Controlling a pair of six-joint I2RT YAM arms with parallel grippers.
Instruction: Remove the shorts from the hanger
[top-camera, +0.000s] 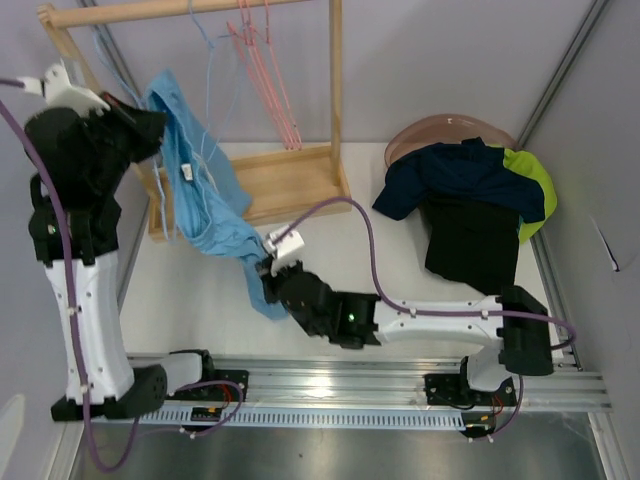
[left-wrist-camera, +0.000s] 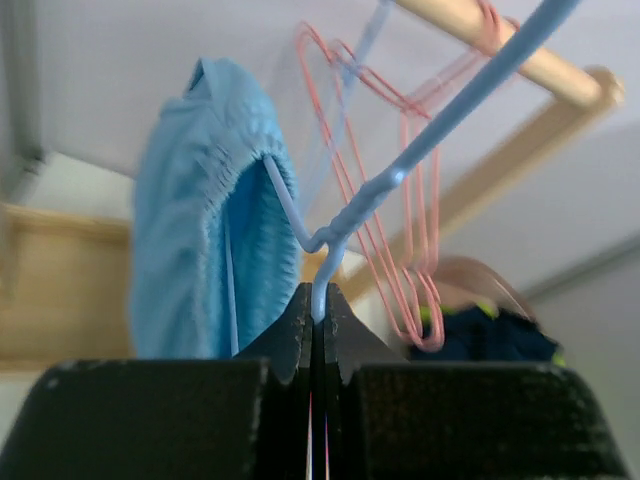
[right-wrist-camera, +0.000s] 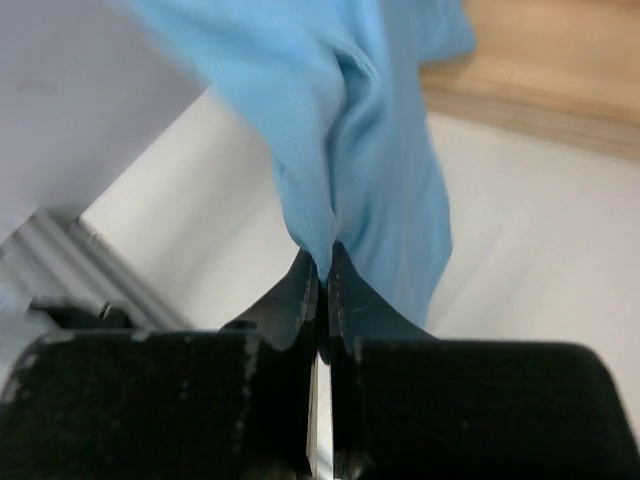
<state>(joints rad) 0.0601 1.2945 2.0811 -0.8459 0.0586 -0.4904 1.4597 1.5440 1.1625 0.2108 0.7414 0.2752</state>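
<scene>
Left gripper (left-wrist-camera: 316, 300) is pinched shut on the wire of the hanger (left-wrist-camera: 430, 140), up beside the rack (top-camera: 335, 100). Right gripper (right-wrist-camera: 320, 275) is clamped on a low fold of the light blue shorts (top-camera: 205, 200), whose waistband drapes over that hanger. Navy shorts (top-camera: 440, 170), black shorts (top-camera: 470, 245) and lime shorts (top-camera: 532, 185) lie piled at the table's (top-camera: 200, 295) right side, well apart from the rack.

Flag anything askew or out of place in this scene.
The light blue shorts hang lopsided from the blue hanger, stretched diagonally down to the right gripper, which pinches them. The left gripper pinches the hanger. Other shorts lie heaped at right.
</scene>
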